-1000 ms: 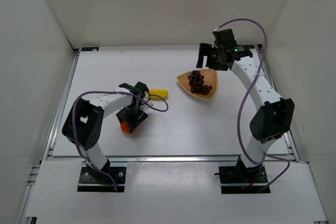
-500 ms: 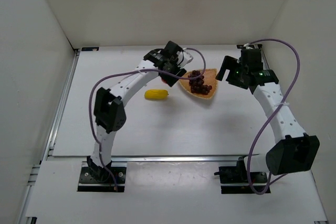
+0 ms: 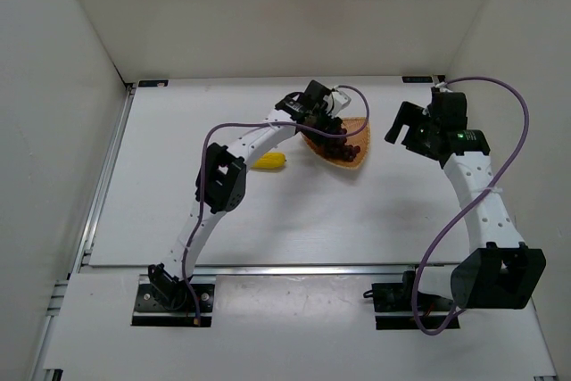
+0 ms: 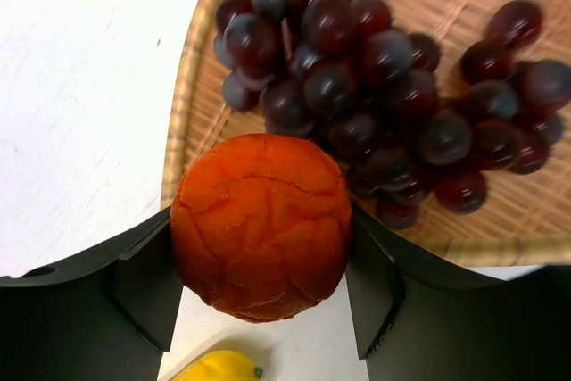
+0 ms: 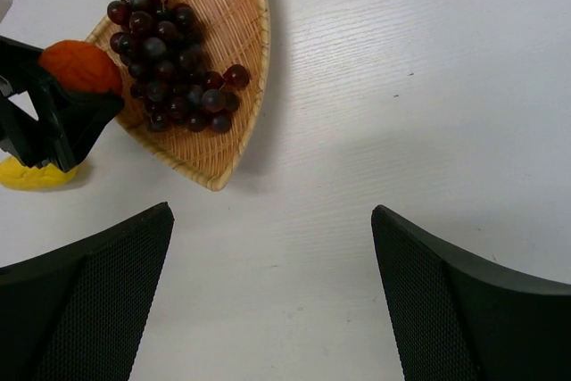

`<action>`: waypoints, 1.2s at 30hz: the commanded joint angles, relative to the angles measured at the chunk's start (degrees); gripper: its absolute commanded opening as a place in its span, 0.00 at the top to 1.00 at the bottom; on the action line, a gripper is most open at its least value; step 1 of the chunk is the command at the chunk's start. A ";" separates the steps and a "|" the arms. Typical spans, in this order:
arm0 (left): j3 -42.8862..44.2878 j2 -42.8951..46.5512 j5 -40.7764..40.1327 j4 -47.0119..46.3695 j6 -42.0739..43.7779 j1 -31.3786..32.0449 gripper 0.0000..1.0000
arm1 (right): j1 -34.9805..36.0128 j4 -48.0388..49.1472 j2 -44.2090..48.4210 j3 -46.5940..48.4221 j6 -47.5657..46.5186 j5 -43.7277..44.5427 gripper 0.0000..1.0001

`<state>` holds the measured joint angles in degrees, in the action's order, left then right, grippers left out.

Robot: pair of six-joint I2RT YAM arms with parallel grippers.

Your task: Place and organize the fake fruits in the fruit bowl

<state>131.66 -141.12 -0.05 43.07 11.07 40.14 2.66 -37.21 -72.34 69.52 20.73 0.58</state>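
My left gripper [image 3: 318, 120] is shut on the orange ball [image 4: 260, 225] and holds it above the near-left rim of the woven fruit bowl [image 4: 183, 122]. The ball also shows in the right wrist view [image 5: 80, 66]. The dark grape bunch [image 4: 375, 86] lies in the bowl [image 5: 234, 24] and shows from the right wrist too [image 5: 169, 55]. The yellow lemon [image 3: 269, 162] lies on the table left of the bowl [image 3: 357, 160]; its tip shows under the ball [image 4: 219, 367]. My right gripper [image 3: 401, 124] is open and empty, right of the bowl, over bare table.
White walls close in the table on the left, back and right. A metal rail [image 3: 103, 176] runs along the left edge. Purple cables loop off both arms.
My left arm has reached further right, carrying the orange ball from the bowl's left side to over its rim. My right arm has drawn back a little to the right.
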 commanded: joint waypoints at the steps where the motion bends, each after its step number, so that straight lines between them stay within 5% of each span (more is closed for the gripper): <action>1: 2.99 1.81 2.52 -3.08 -1.49 0.55 0.49 | -0.28 0.56 0.97 0.36 -2.09 -2.07 0.04; 4: 2.99 1.81 3.04 -3.61 -1.49 0.55 0.17 | -0.28 0.04 0.35 0.88 -2.10 -2.60 0.04; 8: -0.16 4.97 2.43 -3.61 -1.49 0.55 0.00 | -0.28 0.03 -0.17 1.41 -2.63 -3.22 0.03; 14: -5.53 12.87 -2.05 -3.61 -0.88 0.55 0.00 | 1.64 0.03 -1.32 2.81 -7.36 -7.43 0.03; 20: -10.62 25.70 -8.29 -3.61 -3.06 -5.41 0.00 | 20.35 0.03 -10.09 9.83 -23.18 -6.91 0.01; 26: -22.04 36.96 -10.49 -1.24 -4.39 -16.57 0.00 | 38.36 -1.81 -32.57 30.79 -29.60 5.37 0.01; 31: -33.02 43.54 -11.55 2.19 -5.71 -25.53 0.00 | 44.71 -5.06 -54.55 50.43 -32.16 13.66 0.01; 36: -39.63 48.30 -9.97 2.90 -5.71 -31.78 0.00 | 45.77 0.20 -60.11 51.95 -31.54 11.02 0.01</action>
<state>94.50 -96.73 -11.20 43.64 6.02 10.61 49.30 -39.00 -133.32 118.93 -9.28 9.76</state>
